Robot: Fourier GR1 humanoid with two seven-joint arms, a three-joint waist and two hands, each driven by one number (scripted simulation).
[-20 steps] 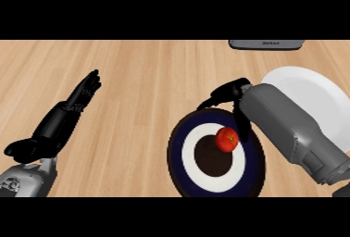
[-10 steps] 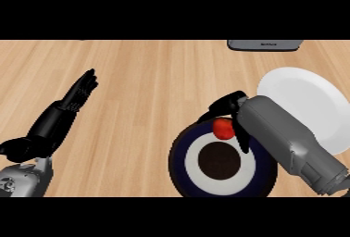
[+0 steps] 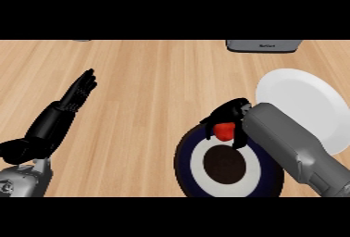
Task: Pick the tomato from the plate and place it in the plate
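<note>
Red tomato (image 3: 224,130) now on dark plate, right hand (image 3: 232,115) round it

Matt wood-grain counter (image 3: 157,78), glossy tomato (image 3: 224,131)

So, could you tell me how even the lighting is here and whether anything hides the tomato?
Head view: flat, even light on the counter, no hard shadows; the white plate looks bright and featureless; the right hand curls round the tomato, covering part of it on the dark plate.
</note>
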